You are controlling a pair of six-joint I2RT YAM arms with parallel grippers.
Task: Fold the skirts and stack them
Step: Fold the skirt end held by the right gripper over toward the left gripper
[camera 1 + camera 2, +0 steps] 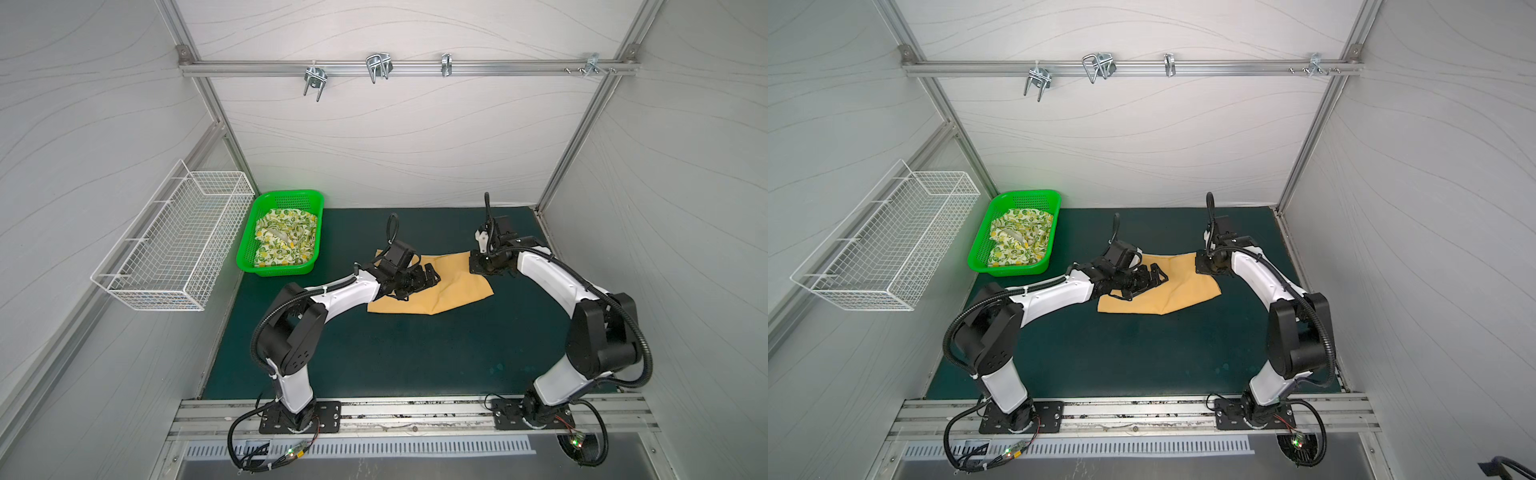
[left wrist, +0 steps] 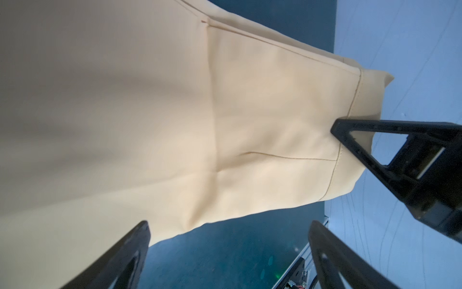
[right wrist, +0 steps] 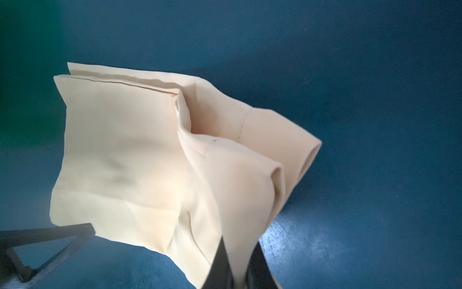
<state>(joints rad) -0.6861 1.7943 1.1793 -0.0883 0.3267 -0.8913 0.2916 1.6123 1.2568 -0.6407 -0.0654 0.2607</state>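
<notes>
Grip check: your right gripper (image 3: 237, 260) is clenched on a bunched corner of the plain mustard-yellow cloth skirt (image 1: 453, 282); left gripper (image 2: 228, 232) wide, empty, over it. First fold, likely. You need a left pinch next. Beyond the left jaws, the lemon-print cream skirt (image 1: 282, 241) sits in the green plastic basket (image 1: 291, 193).

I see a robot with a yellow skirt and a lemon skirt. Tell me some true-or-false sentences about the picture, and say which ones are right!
1. The cream lemon-print cloth skirt lies inside the green plastic basket. True.
2. The right gripper is shut on the plain mustard-yellow cloth skirt. True.
3. The left gripper is pinching the mustard-yellow skirt too. False: its jaws stand open over that skirt and hold nothing.
4. The two skirts are stacked, one on the other. False: they lie apart. The mustard-yellow skirt is on the dark green mat and the lemon-print skirt is in the basket.
</notes>
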